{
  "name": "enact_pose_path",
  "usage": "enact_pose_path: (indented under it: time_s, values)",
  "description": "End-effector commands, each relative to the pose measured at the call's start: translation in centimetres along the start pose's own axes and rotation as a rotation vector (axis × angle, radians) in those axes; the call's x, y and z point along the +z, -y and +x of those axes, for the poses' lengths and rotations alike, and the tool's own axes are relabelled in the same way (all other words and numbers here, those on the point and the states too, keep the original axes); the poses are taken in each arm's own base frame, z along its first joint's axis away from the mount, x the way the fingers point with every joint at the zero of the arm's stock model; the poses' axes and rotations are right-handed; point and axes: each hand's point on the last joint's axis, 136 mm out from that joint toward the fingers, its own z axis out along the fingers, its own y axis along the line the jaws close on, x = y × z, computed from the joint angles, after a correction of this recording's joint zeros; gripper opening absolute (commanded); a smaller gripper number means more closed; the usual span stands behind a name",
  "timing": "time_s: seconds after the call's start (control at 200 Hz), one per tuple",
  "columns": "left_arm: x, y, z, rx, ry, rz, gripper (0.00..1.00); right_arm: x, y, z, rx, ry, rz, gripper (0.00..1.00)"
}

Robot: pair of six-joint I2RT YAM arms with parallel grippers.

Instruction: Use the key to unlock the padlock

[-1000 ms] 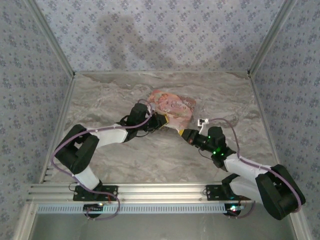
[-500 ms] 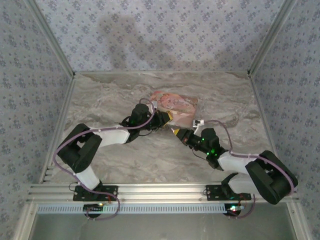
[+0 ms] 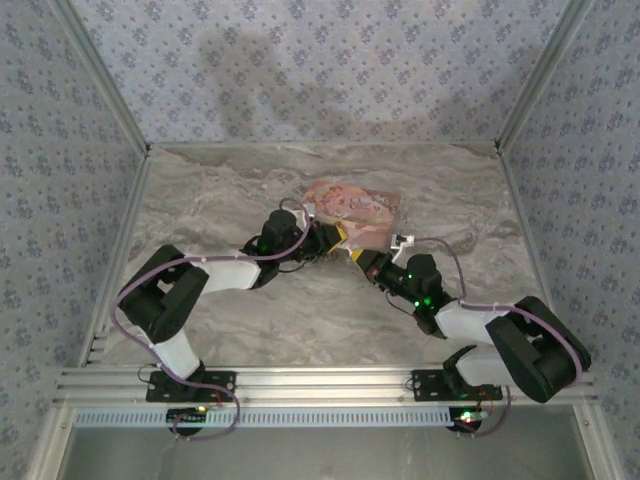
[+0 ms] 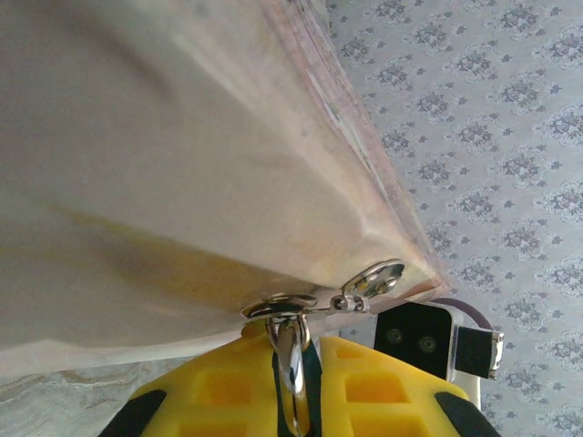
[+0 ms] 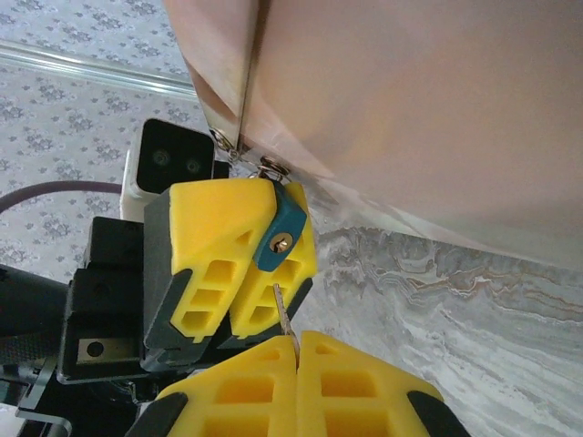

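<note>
A grey marble-patterned worktop [image 3: 200,190] sits inside walls papered in a small blue floral print. Two robot arms are bolted at its near edge and reach inward to meet near the middle.

Nearest in the right wrist view, the right gripper [image 5: 296,350] has its yellow jaws pressed together on the key [image 5: 283,311], whose thin metal blade sticks out forward. Just beyond it, the left gripper [image 5: 260,248] has its jaws pinching the padlock [image 5: 279,228], a tiny blue lock held above the worktop. Its brass keyhole [image 5: 284,241] faces the key. The key tip is close to the keyhole but not in it, and looks slightly off to one side.

Behind the lock, its silver shackle seems to pass through a metal clasp [image 4: 373,278] on the edge of a flat pink box [image 3: 355,208].

The step in hand looks like lining the key up with the keyhole. The next move probably calls for a fine sideways correction and a straight push in. After that comes a turn while the left jaws hold the lock steady.
</note>
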Motion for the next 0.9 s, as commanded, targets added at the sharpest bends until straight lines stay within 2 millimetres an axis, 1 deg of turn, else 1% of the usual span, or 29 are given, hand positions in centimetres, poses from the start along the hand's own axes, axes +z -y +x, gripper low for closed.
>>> enact_pose_path:
  time_s: [0.0, 0.18, 0.505, 0.894]
  values:
    - [0.1, 2.2, 0.5, 0.005, -0.030, 0.089, 0.10, 0.4, -1.1, -1.0, 0.007, 0.034, -0.034, 0.00]
    - [0.1, 2.6, 0.6, 0.003, -0.034, 0.108, 0.10, 0.8, -1.1, -1.3, 0.019, 0.038, -0.042, 0.00]
    - [0.1, 2.5, 0.9, -0.002, -0.043, 0.116, 0.09, 0.9, -1.5, -2.1, 0.020, 0.048, -0.054, 0.00]
    - [0.4, 3.0, 1.1, -0.004, -0.054, 0.139, 0.09, 1.5, -1.3, -2.0, 0.028, 0.027, -0.050, 0.00]
